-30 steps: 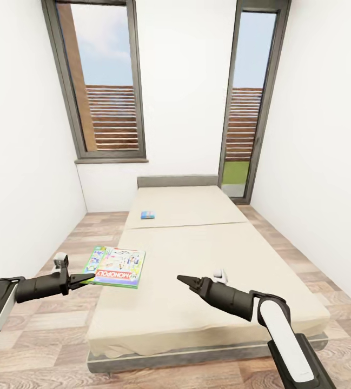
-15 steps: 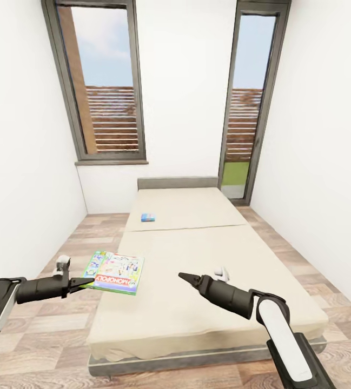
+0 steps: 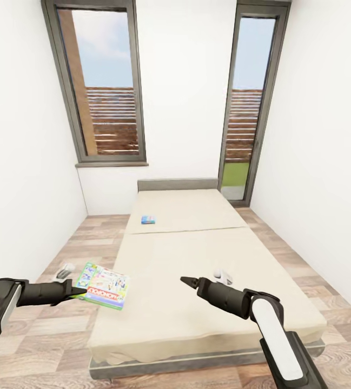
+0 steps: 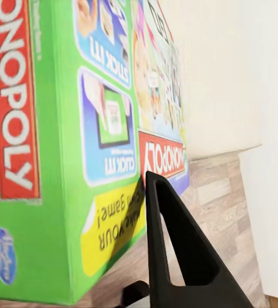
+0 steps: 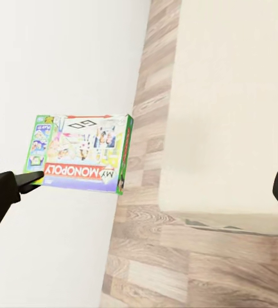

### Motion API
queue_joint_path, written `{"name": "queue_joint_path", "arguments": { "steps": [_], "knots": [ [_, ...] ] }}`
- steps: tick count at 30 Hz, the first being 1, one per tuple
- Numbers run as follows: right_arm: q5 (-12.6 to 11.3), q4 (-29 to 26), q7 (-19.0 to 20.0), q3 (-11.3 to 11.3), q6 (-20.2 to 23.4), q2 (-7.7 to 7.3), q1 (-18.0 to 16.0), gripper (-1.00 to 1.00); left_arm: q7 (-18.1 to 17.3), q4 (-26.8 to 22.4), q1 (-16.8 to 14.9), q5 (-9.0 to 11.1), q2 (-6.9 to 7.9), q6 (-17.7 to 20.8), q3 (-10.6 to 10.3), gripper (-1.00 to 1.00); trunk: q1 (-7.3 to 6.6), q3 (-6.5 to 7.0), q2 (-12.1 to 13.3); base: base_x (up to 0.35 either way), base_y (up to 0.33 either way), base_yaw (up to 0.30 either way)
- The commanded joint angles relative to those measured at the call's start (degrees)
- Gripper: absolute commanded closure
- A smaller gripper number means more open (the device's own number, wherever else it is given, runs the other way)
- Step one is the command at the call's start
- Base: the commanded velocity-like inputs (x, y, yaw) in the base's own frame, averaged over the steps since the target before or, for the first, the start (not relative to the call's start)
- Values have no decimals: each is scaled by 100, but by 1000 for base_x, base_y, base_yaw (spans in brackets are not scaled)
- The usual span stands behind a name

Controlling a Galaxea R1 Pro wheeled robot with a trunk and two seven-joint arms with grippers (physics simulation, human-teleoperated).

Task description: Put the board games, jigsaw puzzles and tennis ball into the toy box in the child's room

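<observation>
- The left gripper (image 3: 77, 292) is clamped on one edge of a flat Monopoly board game (image 3: 102, 285), a white box with green edges and a red logo.
- The box is held clear of the bed (image 3: 207, 302), reaching forward and to the right from the fingertips, over the wood plank floor (image 3: 51, 329) just beside the mattress's left edge.
- In the left wrist view, one dark finger (image 4: 177, 250) lies against the box's green side (image 4: 61, 147).
- The right gripper (image 3: 187, 281) hangs above the beige mattress, well to the right of the held box; its fingers are spread wide apart, with nothing between them.
- A small blue board game (image 3: 148, 220) lies flat on the far half of the mattress, well ahead of both grippers.
- Beyond the bed's headboard stand a white wall and two tall dark-framed windows (image 3: 104, 86).
- The right wrist view shows the held box (image 5: 81, 154) with its printed lid in full view, hanging level above the floor.
</observation>
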Motion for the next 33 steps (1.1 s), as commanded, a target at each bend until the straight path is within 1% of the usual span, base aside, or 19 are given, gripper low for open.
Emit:
{"name": "queue_joint_path", "arguments": {
  "steps": [1,5,16,33],
  "knots": [
    [-58,-6,-63,-1,12,5,-4,-100,-7,-2,-4,-22,-5,46,12,100,-23,12,38,0,0,0],
    [-57,-6,-67,-2,6,9,-4,-100,28,0,-4,-17,-12,47,13,100,-111,84,199,0,0,0],
    [-66,-6,-43,6,12,10,-3,-100,41,0,-4,-20,-158,48,5,100,-352,281,640,0,0,0],
    [-58,-4,-42,-6,13,2,-2,-100,41,-4,-4,-21,-169,48,4,100,-726,587,1322,0,0,0]
  ]
}}
